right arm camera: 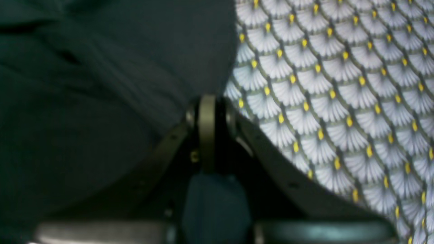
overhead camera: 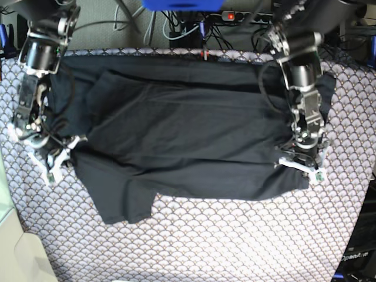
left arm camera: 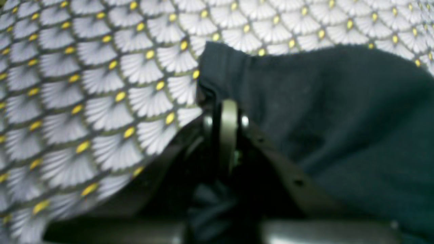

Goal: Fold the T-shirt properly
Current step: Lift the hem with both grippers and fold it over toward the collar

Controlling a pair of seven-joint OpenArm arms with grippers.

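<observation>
The black T-shirt [overhead camera: 188, 135] lies spread across the patterned table, partly folded, with a sleeve sticking out toward the front left. My left gripper [overhead camera: 299, 170] sits at the shirt's right edge, shut on the cloth; in the left wrist view the T-shirt [left arm camera: 322, 112] bunches up around the closed fingertips of the left gripper [left arm camera: 228, 108]. My right gripper [overhead camera: 59, 157] sits at the shirt's left edge, shut on the fabric; in the right wrist view the T-shirt [right arm camera: 101, 84] fills the left side beside the right gripper [right arm camera: 207, 105].
A tablecloth [overhead camera: 235, 241] with a white fan pattern and yellow dots covers the table. Cables and a power strip [overhead camera: 235, 16] lie behind the far edge. A pale surface [overhead camera: 17, 258] sits at the front left corner.
</observation>
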